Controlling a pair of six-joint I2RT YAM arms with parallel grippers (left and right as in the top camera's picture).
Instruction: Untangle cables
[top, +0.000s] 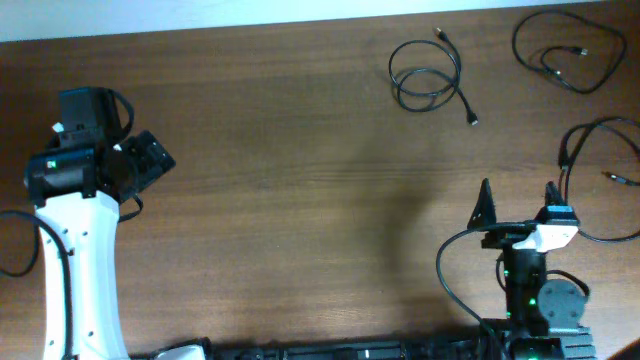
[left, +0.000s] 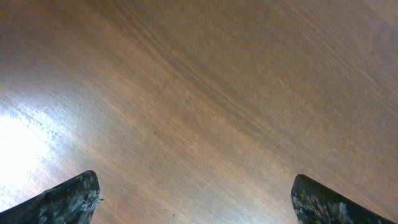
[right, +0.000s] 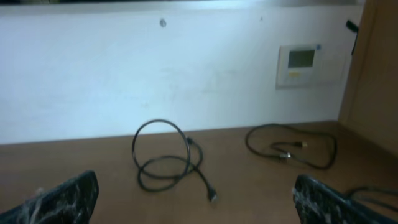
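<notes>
Three thin black cables lie apart on the wooden table. One coiled cable (top: 428, 76) lies at the back middle-right; it also shows in the right wrist view (right: 166, 157). A second looped cable (top: 567, 50) lies at the back right corner, also in the right wrist view (right: 292, 146). A third cable (top: 605, 175) loops at the right edge, next to my right gripper. My right gripper (top: 517, 200) is open and empty, near the front right, its fingers (right: 196, 196) pointing toward the coils. My left gripper (top: 150, 160) is open and empty at the far left, over bare wood (left: 196, 199).
A white wall (right: 155, 68) with a thermostat panel (right: 301, 63) stands behind the table's back edge. The right arm's own thicker black wire (top: 450, 270) loops by its base. A wooden panel (right: 376, 62) rises at the right.
</notes>
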